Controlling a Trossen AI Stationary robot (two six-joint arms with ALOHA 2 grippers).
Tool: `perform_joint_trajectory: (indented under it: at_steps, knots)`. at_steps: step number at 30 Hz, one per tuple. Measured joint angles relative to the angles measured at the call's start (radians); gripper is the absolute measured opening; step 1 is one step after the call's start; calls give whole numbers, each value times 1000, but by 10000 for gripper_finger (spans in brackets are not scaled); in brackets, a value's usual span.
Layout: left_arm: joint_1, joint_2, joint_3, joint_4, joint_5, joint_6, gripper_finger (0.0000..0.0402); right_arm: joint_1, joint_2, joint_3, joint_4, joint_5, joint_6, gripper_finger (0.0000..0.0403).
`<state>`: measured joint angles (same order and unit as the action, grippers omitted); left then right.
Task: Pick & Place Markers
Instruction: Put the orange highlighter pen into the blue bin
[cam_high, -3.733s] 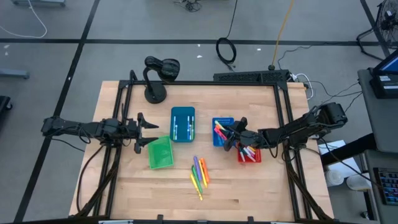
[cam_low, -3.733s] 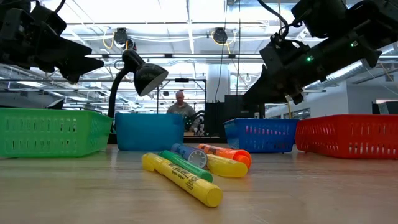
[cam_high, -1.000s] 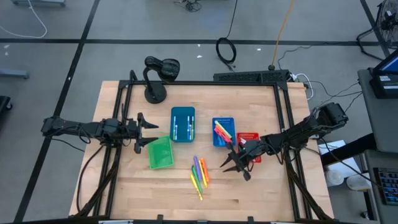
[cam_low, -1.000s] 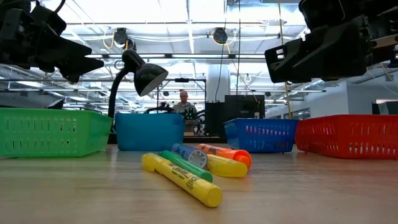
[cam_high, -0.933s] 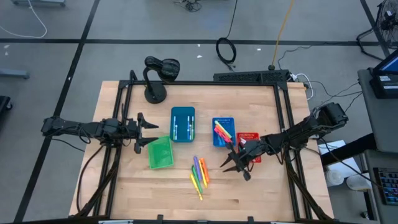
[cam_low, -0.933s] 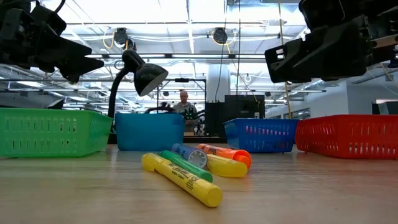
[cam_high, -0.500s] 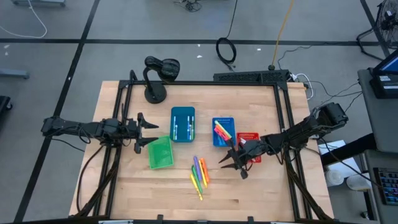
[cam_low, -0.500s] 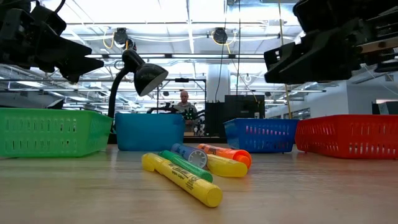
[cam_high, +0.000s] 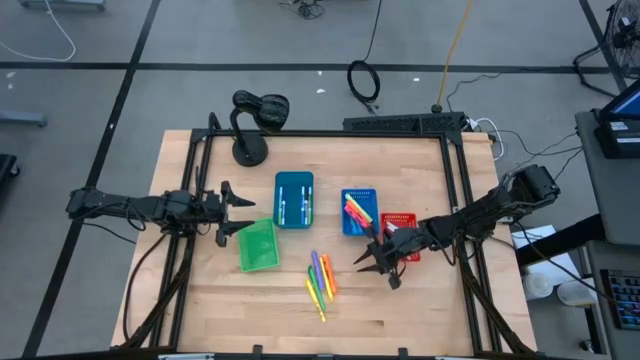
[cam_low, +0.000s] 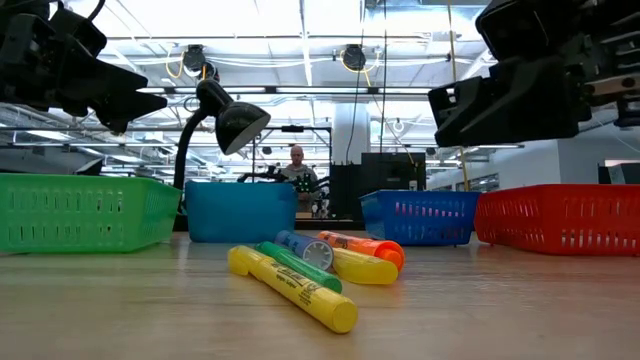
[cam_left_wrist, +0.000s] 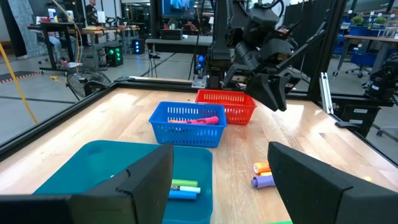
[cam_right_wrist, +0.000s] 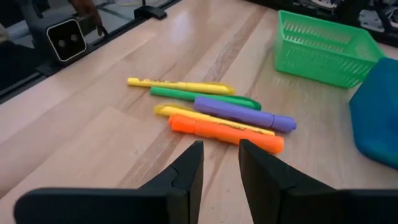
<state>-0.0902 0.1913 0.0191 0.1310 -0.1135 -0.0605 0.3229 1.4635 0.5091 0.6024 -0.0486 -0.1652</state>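
Lower centre of the high view, on the pale wooden table (cam_high: 240, 310): a loose cluster of neon highlighter markers (cam_high: 320, 279), yellow, green, purple and orange, lying side by side. Right end effector (cam_high: 379, 268) hangs just right of that cluster, fingers slightly parted, nothing between them; wrist view shows the orange marker (cam_right_wrist: 226, 133) nearest its tips. Since a few seconds ago this arm has swung away from the blue mesh plastic bin (cam_high: 360, 212) and red mesh plastic bin (cam_high: 401, 237), and over the last second it has stayed almost still. Judgement: a drop is done, next pick is being lined up, likely the orange one. Several markers remain to clear. Left end effector (cam_high: 238, 211) waits released, wide, at frame left beside the green mesh plastic bin (cam_high: 257, 245) and teal solid plastic bin (cam_high: 294, 199).
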Motion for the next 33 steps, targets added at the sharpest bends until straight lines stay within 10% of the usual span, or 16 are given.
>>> perform_joint_trajectory:
  at_steps: [14,24,33]
  knots:
    - [0,0,0,0,0,0,267,0,0,27,59,26,-20,89]
    - [0,0,0,0,0,0,267,44,83,388,-487,105,-228,142]
    - [0,0,0,0,0,0,267,77,304,547,-591,164,-490,186]
